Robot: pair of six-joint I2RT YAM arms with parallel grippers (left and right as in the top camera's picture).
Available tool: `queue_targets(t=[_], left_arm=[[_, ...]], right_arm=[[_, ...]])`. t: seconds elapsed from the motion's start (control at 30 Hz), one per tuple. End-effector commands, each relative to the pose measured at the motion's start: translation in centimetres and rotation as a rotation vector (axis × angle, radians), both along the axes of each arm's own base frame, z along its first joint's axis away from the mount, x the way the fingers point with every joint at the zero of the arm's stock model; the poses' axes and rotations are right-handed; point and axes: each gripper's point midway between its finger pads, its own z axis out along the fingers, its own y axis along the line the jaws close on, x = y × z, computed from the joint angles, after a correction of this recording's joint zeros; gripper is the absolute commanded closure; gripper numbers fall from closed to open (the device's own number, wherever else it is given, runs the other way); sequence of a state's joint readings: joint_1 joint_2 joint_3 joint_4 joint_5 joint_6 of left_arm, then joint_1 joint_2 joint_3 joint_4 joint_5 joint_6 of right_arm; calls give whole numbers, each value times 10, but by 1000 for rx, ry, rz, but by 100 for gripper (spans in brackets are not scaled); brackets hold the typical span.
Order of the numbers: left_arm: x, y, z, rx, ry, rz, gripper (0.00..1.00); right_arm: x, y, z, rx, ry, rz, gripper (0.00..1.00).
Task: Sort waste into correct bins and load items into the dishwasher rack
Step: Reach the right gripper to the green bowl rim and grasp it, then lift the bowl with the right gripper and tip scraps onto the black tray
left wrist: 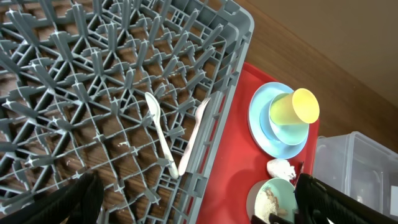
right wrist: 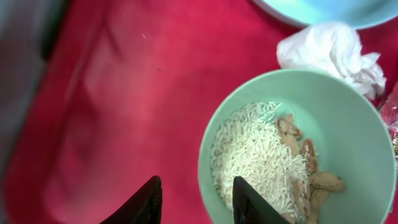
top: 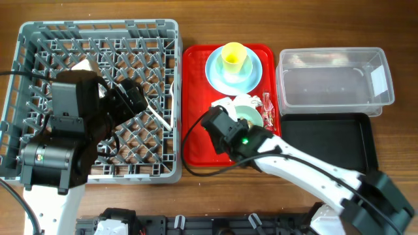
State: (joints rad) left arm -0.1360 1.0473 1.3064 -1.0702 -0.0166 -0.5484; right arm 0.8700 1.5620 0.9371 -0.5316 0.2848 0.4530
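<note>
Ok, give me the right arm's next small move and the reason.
Probably lower a touch and close the right gripper on the rim of the pale green bowl. Its open fingers sit either side of that rim, and the rice scraps lie inside, so the bowl likely needs lifting to empty.

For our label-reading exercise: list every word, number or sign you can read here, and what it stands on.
No text can be read.
On the clear tub, the white label: too small to show any print.
The red wrapper: too small to read.
</note>
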Motion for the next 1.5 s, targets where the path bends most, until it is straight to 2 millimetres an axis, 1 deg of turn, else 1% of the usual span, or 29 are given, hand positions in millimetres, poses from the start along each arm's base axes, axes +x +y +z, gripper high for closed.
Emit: queue_targets(t=[0.0,0.1,0.2,0.23,0.33,0.37,0.43,0.47,0.5,0.53,0.63,0.73,0.77,0.83,0.9,0.93,0.97,1.03,1.07,1.1,1.13,1.17,1.23,1.3,1.4,1.47], left_arm=[[0,1,2,-9,-6,4,0],[0,1,2,-9,-6,4,0],[0,1,2,-9,-6,4,0],[0,1,2,-9,-6,4,0],[0,1,2,-9,-6,4,0],[0,1,2,-9,-6,4,0],[0,1,2,-9,-6,4,0],[0,1,2,-9,-6,4,0],[0,1,2,-9,-6,4,0],[0,1,2,-9,-6,4,0],[0,0,2,-9,-6,3,0],[0,0,2,-9,-6,3,0],[0,1,2,-9,-6,4,0],[0,1,2,-9,-6,4,0],[0,1,2,-9,-6,4,0],[0,1,2,-9,-6,4,0],[0,1,2,-9,-6,4,0],[0,1,2,-9,-6,4,0],[0,1,2,-9,-6,4,0],[0,0,2,-9,-6,3,0],[0,1,2,-9,-6,4,0],[0,1,2,-9,-6,4,0],[0,1,2,-9,-6,4,0],[0,1,2,-9,-6,4,0],[0,1,2,-9,-6,4,0],[0,1,2,-9,-6,4,0]], right_arm=[[4,-6,-16,-56,-7,-30,62],[2,-8,-27,-83,15,-30,62],[0,-9,-35,-97,33,-29,67],[-1,-8,-37,-94,43,-25,71],[-8,-2,-40,-64,83,-5,73],[-12,-3,-41,-66,104,-1,73],[-16,-6,-43,-79,123,0,78],[-16,-6,-43,-79,122,1,83],[-16,-6,-43,-79,121,1,91],[-15,-5,-43,-77,121,0,96],[-13,-3,-41,-67,110,3,96],[-8,6,-20,-40,85,26,96],[-7,7,-10,-31,80,27,96],[-3,9,16,-13,55,26,96],[0,5,48,5,7,15,96],[-1,3,56,12,2,13,96],[-4,-4,67,17,-3,6,96],[-9,-21,82,25,-4,-27,96],[-11,-42,91,31,9,-86,96],[-14,-58,95,34,32,-119,96],[-18,-86,100,41,74,-180,96],[-19,-99,102,47,95,-205,96],[-22,-123,105,77,144,-235,96],[-23,-150,110,148,173,-283,96],[-22,-189,124,267,133,-354,96],[-21,-202,132,346,103,-363,96]])
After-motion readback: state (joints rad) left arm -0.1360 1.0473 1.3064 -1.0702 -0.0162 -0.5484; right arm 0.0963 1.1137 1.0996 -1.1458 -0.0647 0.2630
